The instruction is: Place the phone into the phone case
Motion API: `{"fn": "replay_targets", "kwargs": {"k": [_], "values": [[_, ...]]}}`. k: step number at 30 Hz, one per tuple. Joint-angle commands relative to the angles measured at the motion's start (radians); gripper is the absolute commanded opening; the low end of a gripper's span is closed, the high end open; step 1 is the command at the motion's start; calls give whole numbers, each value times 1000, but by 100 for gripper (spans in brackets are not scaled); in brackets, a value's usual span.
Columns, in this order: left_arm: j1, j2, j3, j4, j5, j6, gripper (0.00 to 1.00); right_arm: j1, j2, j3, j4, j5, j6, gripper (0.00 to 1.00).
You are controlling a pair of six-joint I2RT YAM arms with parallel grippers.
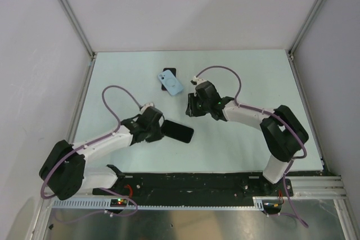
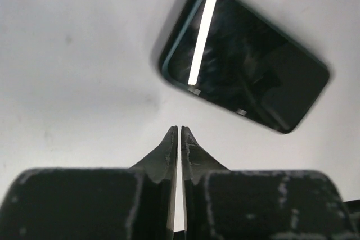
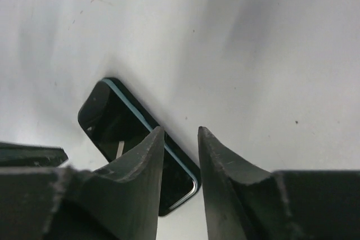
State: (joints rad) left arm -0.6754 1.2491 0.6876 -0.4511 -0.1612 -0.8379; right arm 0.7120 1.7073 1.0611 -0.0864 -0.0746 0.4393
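Phone (image 1: 179, 132) lies flat toward the worktop's (image 1: 253, 71) near edge, just off your left claw (image 2: 179, 130), which is nearly closed and empty. Behind sits the blue case (image 1: 172, 84). Your right claw (image 3: 180, 130) is partly open and holds nothing. Turning the phone comes next, I judge: close both claws and push it from both sides.

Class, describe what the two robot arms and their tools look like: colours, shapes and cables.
Both the left arm and the right arm have white links between bulky black joints. A thin purple cable loops along each: the left cable and the right cable. The left tool and right tool each have two matt black fingers tapering to points, with pale scuffs.
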Motion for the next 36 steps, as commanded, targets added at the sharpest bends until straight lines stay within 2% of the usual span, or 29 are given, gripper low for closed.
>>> {"fn": "replay_targets", "kwargs": {"k": [1,5,10,17,23,29,36], "values": [[-16,-38,-96,29,-24,-125,4,-7,84,83,-14,-10,-37,30],[-17,-17,-113,67,-15,-146,0,-4,140,111,-53,12,-19,18],[-9,49,-71,85,-41,-129,0,33,166,109,-103,60,-7,14],[46,156,-13,97,-41,-79,0,98,140,49,-149,118,48,12],[88,269,78,106,-20,-7,0,142,17,-107,-130,106,132,12],[91,353,199,116,43,80,0,248,-94,-204,-109,116,212,12],[86,399,258,136,138,154,0,223,-176,-219,-134,177,218,15]]}}
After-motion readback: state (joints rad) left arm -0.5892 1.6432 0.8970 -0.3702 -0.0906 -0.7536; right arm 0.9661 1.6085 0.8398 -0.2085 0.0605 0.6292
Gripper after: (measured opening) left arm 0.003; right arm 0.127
